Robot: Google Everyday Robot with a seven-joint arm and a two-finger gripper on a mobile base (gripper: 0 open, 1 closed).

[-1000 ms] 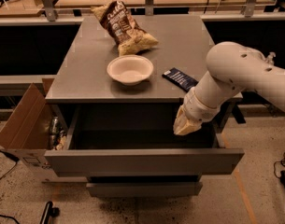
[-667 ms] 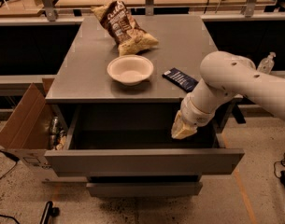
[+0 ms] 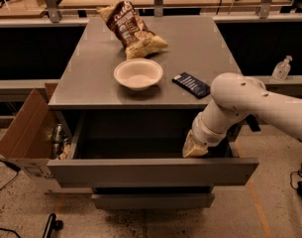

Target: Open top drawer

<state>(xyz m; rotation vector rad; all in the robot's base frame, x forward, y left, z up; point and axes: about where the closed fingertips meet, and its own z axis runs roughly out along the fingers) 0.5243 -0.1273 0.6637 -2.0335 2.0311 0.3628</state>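
The top drawer [image 3: 153,172] stands pulled well out, and the gripper [image 3: 195,150], whose hold I cannot tell, dips just behind the drawer's front panel near its right end, so any remaining pull should probably run straight and level.

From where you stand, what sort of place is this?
Probably a robot test lab, not a home: a bare grey cabinet staged with chip bag and bowl, loose cables on the floor, and the gripper inside the open top drawer.
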